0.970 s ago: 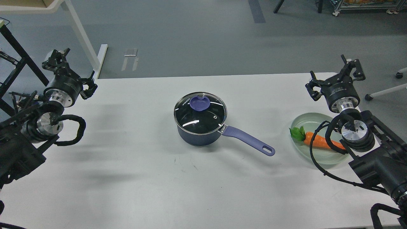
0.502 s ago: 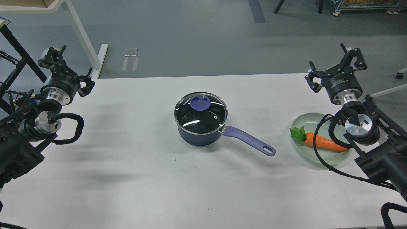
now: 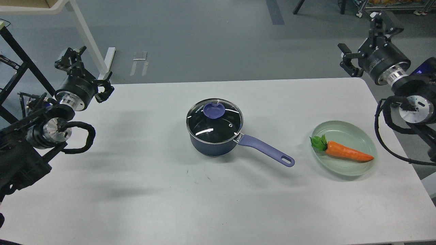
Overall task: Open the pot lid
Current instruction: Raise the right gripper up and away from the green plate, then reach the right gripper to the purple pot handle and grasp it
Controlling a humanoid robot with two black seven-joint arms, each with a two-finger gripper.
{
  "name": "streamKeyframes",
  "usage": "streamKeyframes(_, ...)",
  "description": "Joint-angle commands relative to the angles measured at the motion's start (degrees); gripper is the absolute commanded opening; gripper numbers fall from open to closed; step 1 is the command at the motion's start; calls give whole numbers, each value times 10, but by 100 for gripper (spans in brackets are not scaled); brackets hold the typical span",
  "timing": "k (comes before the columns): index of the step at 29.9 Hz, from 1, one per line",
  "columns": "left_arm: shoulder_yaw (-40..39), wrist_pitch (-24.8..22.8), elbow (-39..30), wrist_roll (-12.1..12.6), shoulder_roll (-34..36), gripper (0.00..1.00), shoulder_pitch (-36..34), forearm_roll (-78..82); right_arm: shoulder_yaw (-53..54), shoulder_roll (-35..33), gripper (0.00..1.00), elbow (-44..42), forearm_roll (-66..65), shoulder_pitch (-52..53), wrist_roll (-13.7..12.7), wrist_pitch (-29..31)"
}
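Note:
A dark blue pot (image 3: 213, 144) stands at the middle of the white table (image 3: 143, 190). Its glass lid (image 3: 214, 122) is on it, with a purple knob (image 3: 214, 109) on top. The pot's purple handle (image 3: 267, 150) points to the front right. My left gripper (image 3: 87, 75) is open and empty above the table's back left corner, far left of the pot. My right gripper (image 3: 368, 41) is open and empty, raised beyond the table's back right corner, far from the pot.
A pale green plate (image 3: 344, 132) with an orange carrot (image 3: 345, 152) lies at the right of the table, right of the pot handle. A white table leg (image 3: 90, 41) and a black frame (image 3: 24, 64) stand on the floor behind the left arm.

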Motion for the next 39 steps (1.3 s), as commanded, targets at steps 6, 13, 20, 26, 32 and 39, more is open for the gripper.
streamKeyframes(6, 1, 4, -7, -2, -7, 99, -1, 26, -241, -2, 100, 38, -122, 154, 1, 1)
streamKeyframes(13, 1, 18, -9, 2, -4, 99, -7, 32, -419, 20, 100, 100, -266, 254, 3, -3)
streamKeyframes(20, 2, 24, -15, 1, 16, 99, -1, 34, -560, 72, 97, 197, -411, 343, 9, -5)
streamKeyframes(26, 2, 42, -44, -1, 41, 99, 2, 34, -627, 101, 96, 236, -541, 360, 9, -27)
streamKeyframes(32, 2, 56, -70, -2, 59, 99, 3, 34, -662, 134, 96, 229, -588, 348, 9, -65)
streamKeyframes(39, 2, 64, -73, -2, 59, 99, 3, 34, -662, 155, 94, 216, -589, 343, 9, -72)
